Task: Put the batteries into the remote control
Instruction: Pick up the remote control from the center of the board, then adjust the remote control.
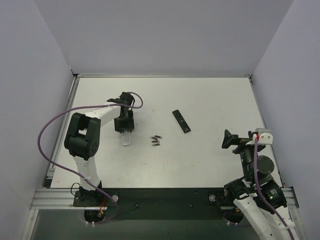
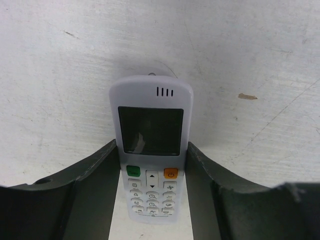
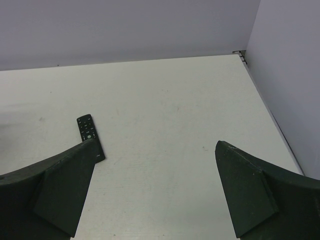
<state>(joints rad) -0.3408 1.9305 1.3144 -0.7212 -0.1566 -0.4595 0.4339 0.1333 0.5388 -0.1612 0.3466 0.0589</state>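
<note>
The white remote control [image 2: 151,125] lies face up on the table, its grey screen and its green and orange buttons showing. My left gripper [image 2: 152,146] straddles its button end, and both dark fingers [image 2: 100,175] press against its long sides. From above, the left gripper [image 1: 124,129] hides most of the remote control [image 1: 127,139]. A few small batteries [image 1: 157,140] lie loose on the table just right of it. My right gripper [image 3: 155,144] hovers open over bare table at the right, also seen from above [image 1: 229,140], with nothing between its fingers.
A slim black remote [image 1: 181,121] lies beyond the batteries, near the table's middle; the right wrist view shows the black remote [image 3: 89,132] partly behind the left finger. Grey walls close the table [image 1: 210,100] at the back and both sides.
</note>
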